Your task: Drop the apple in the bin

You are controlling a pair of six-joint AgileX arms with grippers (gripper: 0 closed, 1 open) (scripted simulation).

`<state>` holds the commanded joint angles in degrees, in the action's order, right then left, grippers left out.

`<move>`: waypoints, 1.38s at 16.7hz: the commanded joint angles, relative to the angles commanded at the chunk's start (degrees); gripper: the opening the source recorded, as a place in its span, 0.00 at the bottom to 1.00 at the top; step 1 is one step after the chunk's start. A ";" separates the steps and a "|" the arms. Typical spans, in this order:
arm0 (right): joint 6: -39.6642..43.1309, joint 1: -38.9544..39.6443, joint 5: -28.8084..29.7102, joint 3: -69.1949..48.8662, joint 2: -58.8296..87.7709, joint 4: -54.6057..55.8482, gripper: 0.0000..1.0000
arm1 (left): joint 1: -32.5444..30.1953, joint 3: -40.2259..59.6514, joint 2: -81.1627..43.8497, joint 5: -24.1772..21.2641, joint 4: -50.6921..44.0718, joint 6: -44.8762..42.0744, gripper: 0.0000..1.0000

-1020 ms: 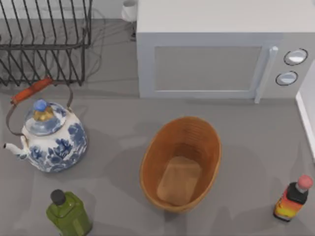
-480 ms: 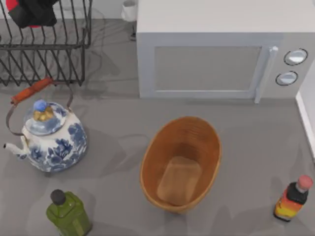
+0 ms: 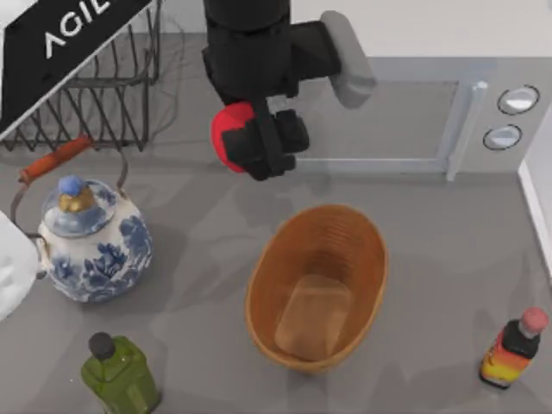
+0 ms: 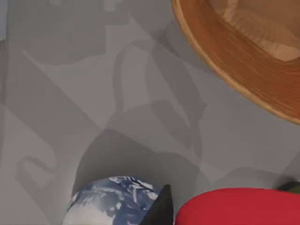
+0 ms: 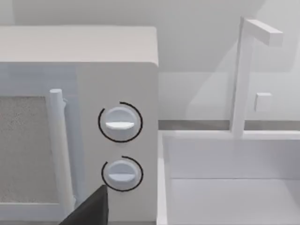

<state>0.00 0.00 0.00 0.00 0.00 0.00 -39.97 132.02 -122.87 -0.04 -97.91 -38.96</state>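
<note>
while it hangs up over the table, left gripper (image 3: 259, 142) is clamped on the apple (image 3: 228, 134) (bin (image 3: 267, 259) sits just ahead and below it).

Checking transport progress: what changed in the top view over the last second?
The left end effector, shut on the apple, swung in from the top view's upper left, where it was over the dish rack, and is now in front of the microwave, short of the basket. Basket, teapot, green bottle and red-capped bottle stayed put.

Bright red apple (image 3: 228, 134), ribbed orange-brown bin (image 3: 316, 287)
</note>
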 joint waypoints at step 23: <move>0.00 0.00 0.00 0.00 0.00 0.00 1.00 | -14.25 -11.37 -7.74 6.02 10.66 -1.33 0.00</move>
<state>0.00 0.00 0.00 0.00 0.00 0.00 -54.22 120.64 -130.62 5.98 -87.26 -40.29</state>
